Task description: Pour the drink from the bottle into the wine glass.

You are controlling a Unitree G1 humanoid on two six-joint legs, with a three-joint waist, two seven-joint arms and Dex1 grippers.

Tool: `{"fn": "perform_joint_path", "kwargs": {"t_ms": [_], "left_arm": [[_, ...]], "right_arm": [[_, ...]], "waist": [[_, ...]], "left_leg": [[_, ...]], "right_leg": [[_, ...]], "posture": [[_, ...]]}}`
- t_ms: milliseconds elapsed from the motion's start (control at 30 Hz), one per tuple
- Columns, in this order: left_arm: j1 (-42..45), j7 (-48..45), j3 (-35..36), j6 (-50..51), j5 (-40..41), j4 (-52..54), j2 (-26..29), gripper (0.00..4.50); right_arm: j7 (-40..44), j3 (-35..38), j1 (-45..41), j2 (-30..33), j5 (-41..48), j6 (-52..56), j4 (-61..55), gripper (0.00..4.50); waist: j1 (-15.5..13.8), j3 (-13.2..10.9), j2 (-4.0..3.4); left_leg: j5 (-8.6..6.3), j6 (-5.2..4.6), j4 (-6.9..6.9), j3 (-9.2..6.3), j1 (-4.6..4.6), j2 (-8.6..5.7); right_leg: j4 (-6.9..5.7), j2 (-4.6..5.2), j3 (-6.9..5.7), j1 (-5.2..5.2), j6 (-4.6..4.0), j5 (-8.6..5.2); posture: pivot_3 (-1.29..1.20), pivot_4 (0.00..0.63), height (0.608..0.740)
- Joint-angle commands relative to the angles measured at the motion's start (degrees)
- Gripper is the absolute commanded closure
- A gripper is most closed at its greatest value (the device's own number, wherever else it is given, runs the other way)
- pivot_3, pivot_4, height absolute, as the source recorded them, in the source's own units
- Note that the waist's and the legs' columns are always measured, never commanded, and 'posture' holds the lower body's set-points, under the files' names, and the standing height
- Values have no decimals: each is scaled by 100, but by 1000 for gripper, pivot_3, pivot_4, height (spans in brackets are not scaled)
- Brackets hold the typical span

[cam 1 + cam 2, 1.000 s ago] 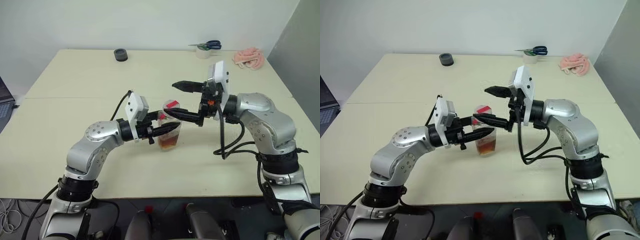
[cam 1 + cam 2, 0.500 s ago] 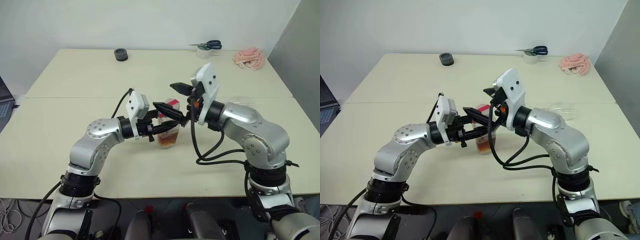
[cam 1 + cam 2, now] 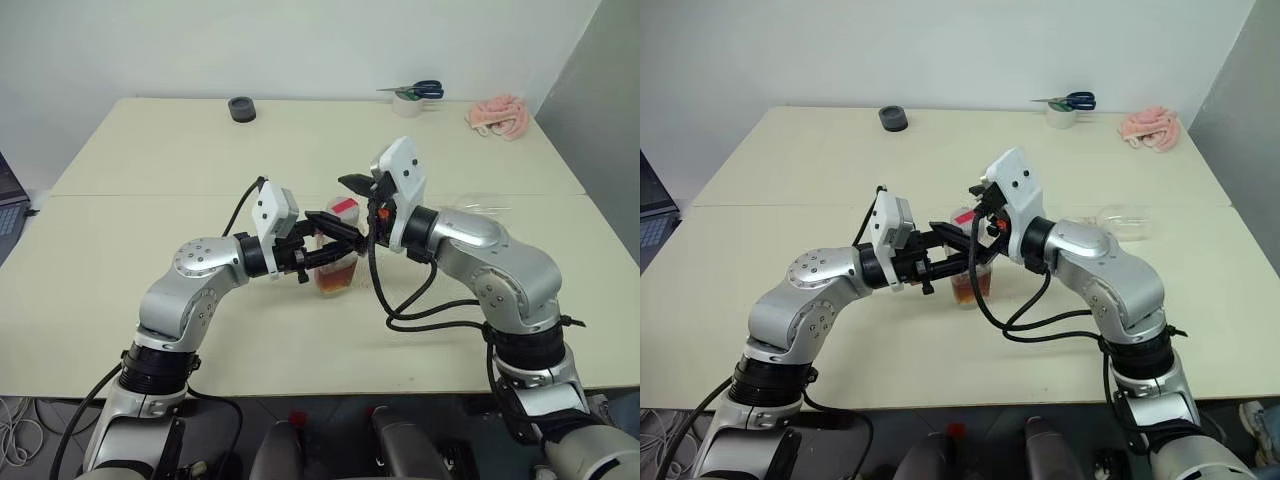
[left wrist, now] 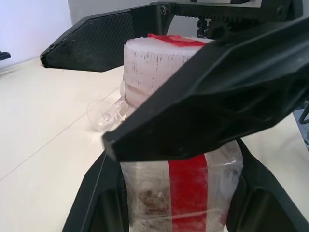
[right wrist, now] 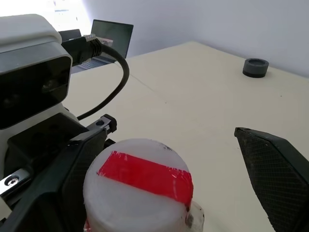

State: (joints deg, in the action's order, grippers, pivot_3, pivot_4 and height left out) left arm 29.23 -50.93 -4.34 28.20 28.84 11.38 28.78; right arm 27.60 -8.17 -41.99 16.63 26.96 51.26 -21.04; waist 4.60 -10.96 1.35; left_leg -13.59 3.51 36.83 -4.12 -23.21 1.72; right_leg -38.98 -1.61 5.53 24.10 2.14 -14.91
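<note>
The bottle point(image 3: 338, 268) stands upright at the middle of the table, with a red strip over its white cap point(image 5: 140, 186) and down its side point(image 4: 193, 193). A little reddish-brown drink point(image 3: 336, 282) sits at its bottom. My left gripper point(image 3: 340, 258) is shut on the bottle's body, one finger on each side. My right gripper point(image 3: 325, 197) is open and level, its two fingers point(image 4: 96, 41) standing on either side of the cap, apart from it. The wine glass point(image 3: 480, 205) lies on its side on the table to the right, behind my right arm.
At the table's far edge lie a black tape roll point(image 3: 241, 109), scissors on a white roll point(image 3: 412, 95) and a pink bundle point(image 3: 498, 115). A laptop point(image 3: 8, 200) sits off the table's left side. A seam point(image 3: 150, 195) runs across the tabletop.
My right gripper has swung left and turned, from beside the bottle to straddling its cap, still open. The left gripper and the bottle have stayed put.
</note>
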Motion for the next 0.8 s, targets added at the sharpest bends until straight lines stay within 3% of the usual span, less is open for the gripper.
{"fn": "perform_joint_path", "kwargs": {"t_ms": [33,533,800], "left_arm": [[7,-13,176,-100,67,278,45,2595],[9,-5,178,-76,80,295,81,2595],[-4,20,190,-64,100,303,115,2596]], "right_arm": [[104,463,-104,229,67,-175,48,0],[461,820,32,974,326,-451,438,0],[1128,856,198,1408,1007,-348,111,0]], "waist": [[1,0,0],[0,0,0],[-4,0,0]], "left_leg": [[0,0,0,0,0,0],[0,0,0,0,0,0],[0,0,1,0,0,0]], "right_leg": [[0,0,0,0,0,0],[0,0,0,0,0,0],[0,0,0,-1,0,0]], "posture": [[0,150,740],[0,150,740],[0,150,740]]}}
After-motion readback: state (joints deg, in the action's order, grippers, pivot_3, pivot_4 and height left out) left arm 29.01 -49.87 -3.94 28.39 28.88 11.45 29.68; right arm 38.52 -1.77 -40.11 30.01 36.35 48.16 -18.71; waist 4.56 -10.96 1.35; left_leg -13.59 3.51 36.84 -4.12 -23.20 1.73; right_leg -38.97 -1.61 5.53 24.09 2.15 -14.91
